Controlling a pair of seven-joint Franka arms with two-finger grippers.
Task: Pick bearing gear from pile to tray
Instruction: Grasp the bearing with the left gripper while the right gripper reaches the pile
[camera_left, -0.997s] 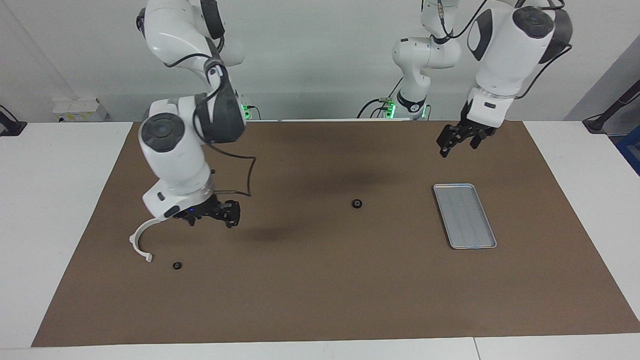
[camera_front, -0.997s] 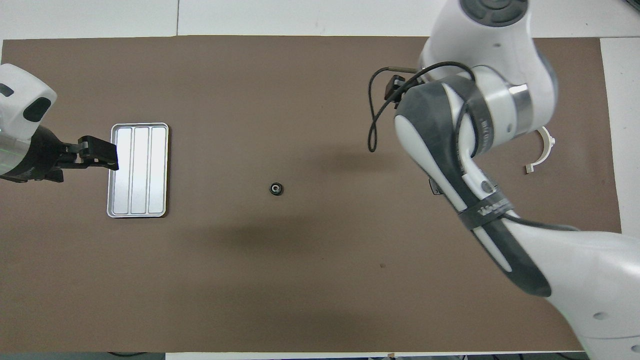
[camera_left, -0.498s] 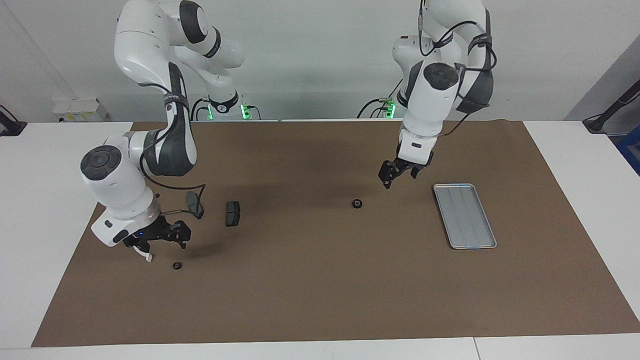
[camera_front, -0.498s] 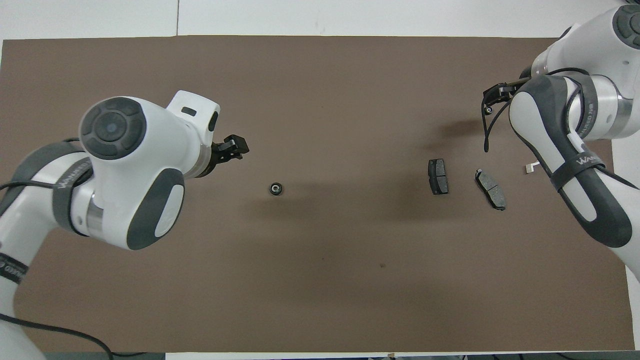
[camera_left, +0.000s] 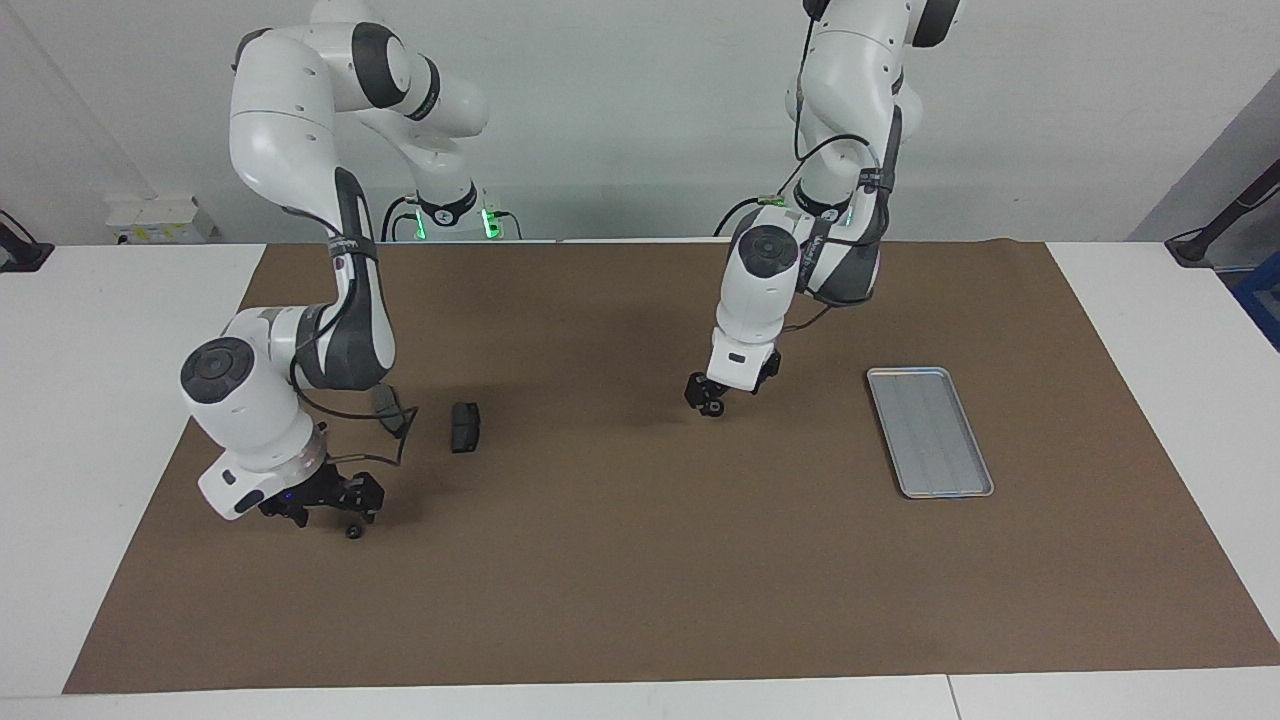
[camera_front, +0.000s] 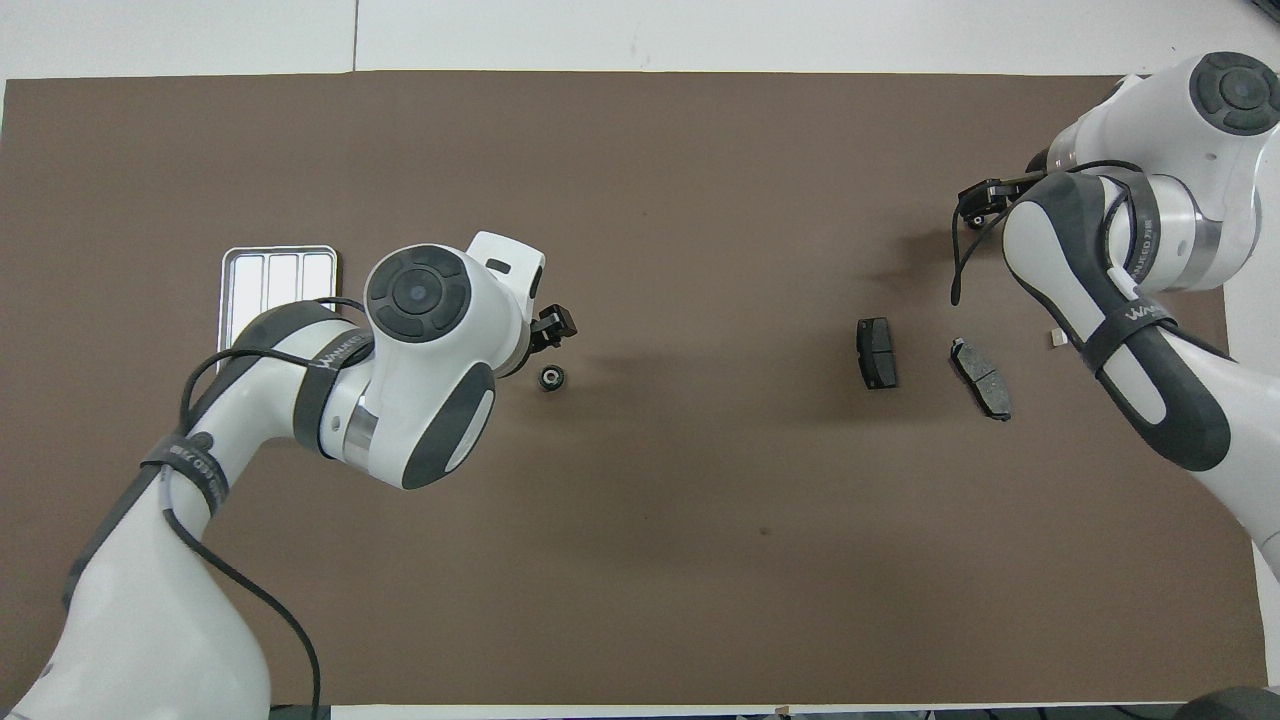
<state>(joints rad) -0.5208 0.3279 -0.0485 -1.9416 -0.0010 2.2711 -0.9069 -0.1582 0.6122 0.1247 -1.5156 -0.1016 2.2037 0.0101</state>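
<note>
Now I have the left gripper (camera_left: 712, 402), jaws wide, low over the mid-mat bearing gear (camera_front: 551, 377); next it must straddle, close, then carry to the tray (camera_left: 930, 430).

Brown mat (camera_left: 640, 580) covers white table (camera_left: 100, 400); pale wall (camera_left: 620, 120).

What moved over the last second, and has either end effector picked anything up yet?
The left end effector swung from above the tray down to the round black part mid-table. The right end effector moved from the brake pads to the small black piece by the mat's edge, now covering the white arc. Both are open; nothing is held. Tray, pads and both black pieces stayed put.
</note>
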